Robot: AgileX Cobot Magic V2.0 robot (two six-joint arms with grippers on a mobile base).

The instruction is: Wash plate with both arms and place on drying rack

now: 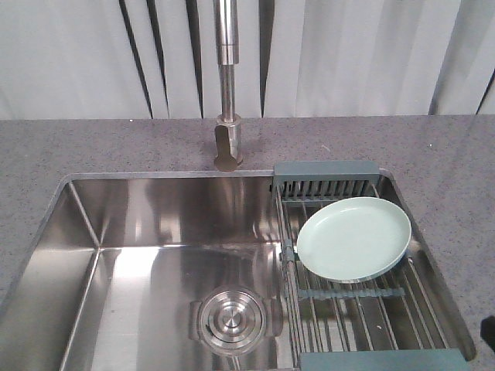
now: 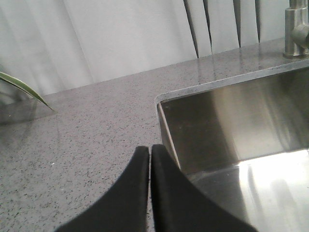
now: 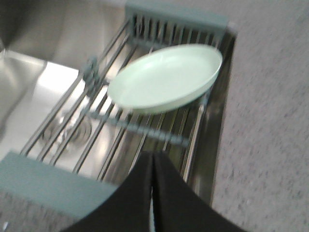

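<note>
The pale mint-green plate [image 1: 354, 238] [image 3: 165, 77] lies face up on the drying rack [image 1: 352, 305] [image 3: 135, 123], which spans the right end of the steel sink [image 1: 155, 224]. My right gripper [image 3: 152, 155] is shut and empty, hovering to the right of the rack's near end, short of the plate. My left gripper [image 2: 150, 149] is shut with nothing in it, over the grey counter just outside the sink's left rim [image 2: 164, 121]. In the front view only a dark sliver of an arm [image 1: 487, 336] shows at the right edge.
A steel faucet [image 1: 227, 85] [image 2: 297, 29] rises behind the sink. A round drain strainer [image 1: 230, 317] sits in the basin floor. Speckled grey countertop [image 1: 77, 147] surrounds the sink. A green leaf [image 2: 21, 87] pokes in at the far left of the left wrist view.
</note>
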